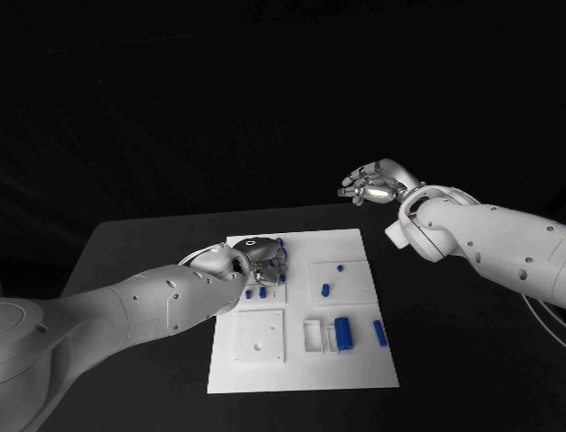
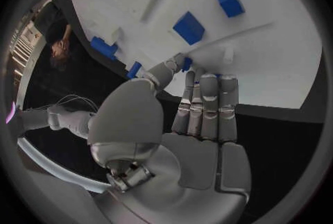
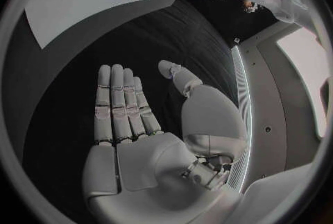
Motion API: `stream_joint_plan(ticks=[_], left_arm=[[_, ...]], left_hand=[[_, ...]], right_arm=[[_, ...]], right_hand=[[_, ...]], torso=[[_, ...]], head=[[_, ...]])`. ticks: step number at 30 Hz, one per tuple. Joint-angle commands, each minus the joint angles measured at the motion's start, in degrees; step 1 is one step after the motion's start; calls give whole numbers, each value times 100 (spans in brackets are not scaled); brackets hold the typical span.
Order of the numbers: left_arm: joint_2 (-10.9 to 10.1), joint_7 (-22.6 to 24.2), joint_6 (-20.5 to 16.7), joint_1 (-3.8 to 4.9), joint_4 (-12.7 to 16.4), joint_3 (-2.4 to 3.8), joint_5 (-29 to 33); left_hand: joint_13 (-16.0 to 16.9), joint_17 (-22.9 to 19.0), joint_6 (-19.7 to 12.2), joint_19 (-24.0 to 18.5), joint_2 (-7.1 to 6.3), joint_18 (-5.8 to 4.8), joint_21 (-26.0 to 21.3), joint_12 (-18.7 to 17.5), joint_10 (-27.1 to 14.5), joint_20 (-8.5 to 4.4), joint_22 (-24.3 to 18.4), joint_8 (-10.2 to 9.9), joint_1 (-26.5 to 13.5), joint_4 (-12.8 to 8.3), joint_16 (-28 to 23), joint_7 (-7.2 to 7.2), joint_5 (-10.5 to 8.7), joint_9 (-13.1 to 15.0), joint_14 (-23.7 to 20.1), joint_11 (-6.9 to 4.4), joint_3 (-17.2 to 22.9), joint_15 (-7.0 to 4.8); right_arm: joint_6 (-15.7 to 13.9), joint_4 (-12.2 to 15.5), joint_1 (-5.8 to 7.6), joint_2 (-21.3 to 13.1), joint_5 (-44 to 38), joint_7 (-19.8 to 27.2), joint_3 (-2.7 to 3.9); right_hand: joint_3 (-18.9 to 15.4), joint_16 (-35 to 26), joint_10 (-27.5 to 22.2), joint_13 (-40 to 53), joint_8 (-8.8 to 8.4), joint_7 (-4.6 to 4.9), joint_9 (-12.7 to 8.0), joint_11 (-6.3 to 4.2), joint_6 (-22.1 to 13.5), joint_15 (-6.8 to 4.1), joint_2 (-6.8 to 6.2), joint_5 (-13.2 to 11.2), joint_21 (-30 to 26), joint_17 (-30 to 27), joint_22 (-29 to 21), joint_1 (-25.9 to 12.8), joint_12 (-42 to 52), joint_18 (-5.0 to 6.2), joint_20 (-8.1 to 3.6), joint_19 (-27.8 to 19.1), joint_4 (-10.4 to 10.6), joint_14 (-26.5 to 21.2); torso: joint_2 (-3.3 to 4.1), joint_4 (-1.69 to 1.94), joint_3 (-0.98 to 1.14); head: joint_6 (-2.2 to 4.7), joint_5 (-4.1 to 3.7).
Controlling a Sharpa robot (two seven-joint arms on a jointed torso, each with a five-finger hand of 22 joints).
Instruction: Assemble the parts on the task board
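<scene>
The white board (image 1: 361, 360) lay in the middle of the black table (image 1: 127, 243), with blue parts scattered over it: a small one (image 1: 341, 267) and a short upright one (image 1: 326, 290) on the raised square at the upper right, a larger cylinder (image 1: 344, 332) beside a white holder (image 1: 314, 336) lower down, and a thin bar (image 1: 380, 332) near the right edge. A plain square plate (image 1: 258, 337) with small holes sat at the lower left of the board. The left hand (image 1: 259, 256) was down over the board's upper left corner, close to two small blue parts (image 1: 256, 292) just below it. In the left wrist view its fingers (image 2: 207, 103) lay straight and side by side, tips at the board's edge, with the thumb set apart toward a blue part (image 2: 135, 70); nothing was gripped, though whether the tips touched the board could not be told. Two blue blocks (image 2: 188, 27) stood on the board beyond the fingertips. The right hand (image 1: 376, 184) hung well clear of the board, above the table's far edge. In the right wrist view its fingers (image 3: 118, 101) were stretched flat and together, thumb out to the side, holding nothing, with black table under the palm.
</scene>
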Motion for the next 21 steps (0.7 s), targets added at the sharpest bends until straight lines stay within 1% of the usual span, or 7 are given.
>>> stream_joint_plan(ticks=[1, 6, 11, 15, 18, 21], left_arm=[[45, -13, 118, -41, -57, -6, -97], [76, 38, 86, -67, -105, -5, -52], [93, 52, 101, -86, -106, -4, -6], [103, 30, 68, -100, -121, -4, 16], [116, 14, 118, -121, -142, -4, 21], [133, 32, 141, -135, -147, -4, 21]], left_hand=[[-9, 8, 56, 28, 72, 491, 29, -3, 65, -8, 85, 29, -11, -19, 23, -9, 38, -12, -14, 10, 19, 2], [-17, 11, 87, 18, 174, 489, 41, -15, 126, -10, 93, 47, -18, -8, 42, -15, 55, -37, -27, 3, 30, -4], [-14, 11, 99, 15, 232, 487, 55, -6, 224, -18, 98, 55, -54, 10, 58, -5, 59, -67, -27, -12, 23, -19], [-22, 12, 65, 21, 248, 488, 67, -21, 255, -28, 99, 37, -71, 15, 74, 11, 59, -97, -15, -19, 19, -26], [-51, 8, -24, 25, 251, 490, 75, -82, 203, -30, 97, -11, -75, 12, 82, 28, 62, -143, -8, -8, 24, -16], [-49, 9, 1, 32, 275, 493, 83, -76, 252, -32, 96, 5, -66, 12, 97, 36, 65, -155, 12, -18, 33, -25]], right_arm=[[71, 12, -1, 15, 15, 36, 2], [73, 12, -1, 29, 15, 37, 2], [73, 15, -1, 30, 15, 37, 2], [71, 18, -1, 32, 15, 39, 2], [73, 27, -1, 34, 15, 38, 2], [75, 36, -1, 41, 15, 37, 2]], right_hand=[[-7, -20, 37, -6, 18, 38, -10, -6, -4, 2, 52, 27, -32, 7, 7, 8, 40, 88, 24, 22, 15, 48], [-7, -21, 37, -8, 18, 37, -10, -7, -4, 2, 52, 28, -33, 8, 8, 7, 41, 88, 24, 23, 17, 49], [-7, -22, 37, -9, 19, 37, -11, -7, -3, 2, 53, 29, -34, 9, 9, 7, 41, 88, 23, 23, 17, 49], [-7, -22, 37, -10, 19, 37, -11, -7, -3, 2, 52, 29, -35, 9, 9, 7, 42, 88, 23, 24, 17, 49], [-7, -23, 37, -11, 19, 37, -12, -7, -3, 2, 52, 30, -35, 10, 9, 7, 42, 88, 23, 24, 17, 49], [-8, -23, 37, -12, 19, 36, -12, -7, -3, 2, 52, 30, -36, 10, 10, 6, 43, 88, 23, 24, 17, 49]], torso=[[-4, 12, 2], [0, 2, 1], [1, 1, 3], [1, 6, 5], [-2, 6, 8], [-5, 5, 11]], head=[[-8, -6], [-12, 1], [-9, 0], [-19, -6], [-22, 1], [-25, 9]])
